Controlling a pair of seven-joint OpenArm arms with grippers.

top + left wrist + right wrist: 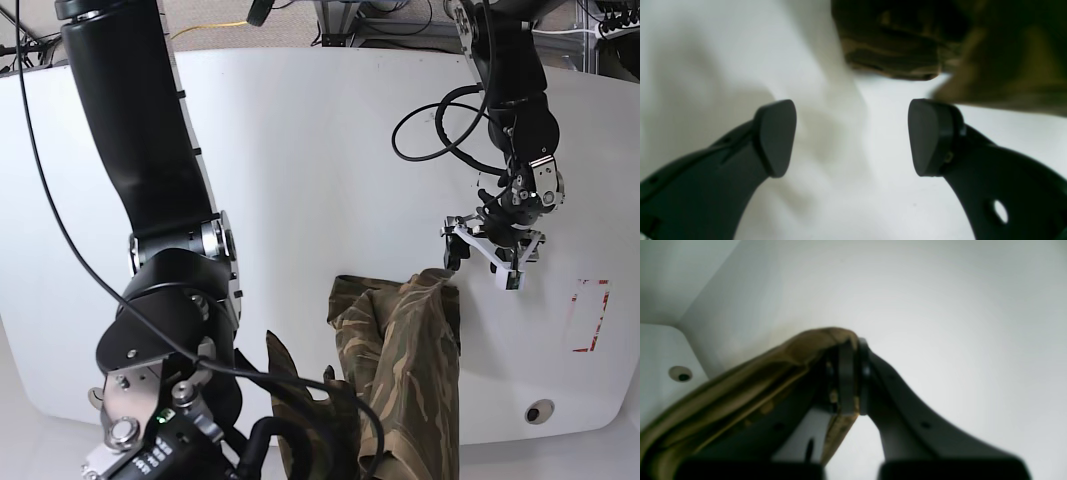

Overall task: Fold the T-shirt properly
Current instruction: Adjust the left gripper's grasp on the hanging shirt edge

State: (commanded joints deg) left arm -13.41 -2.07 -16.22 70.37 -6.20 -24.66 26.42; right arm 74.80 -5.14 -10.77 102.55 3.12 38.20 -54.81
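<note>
Count of items shown: one camouflage T-shirt point(400, 370), lying bunched at lower centre of the base view; one white table point(330, 130) carrying it; two robot arms, each ending in one claw, the left claw point(484, 258) at right and the right claw point(849, 380) in its wrist view; one red rectangle outline point(588, 315) at right.

White table point(300, 150) carries the camouflage T-shirt point(400, 360) (bunched, partly lifted)
</note>
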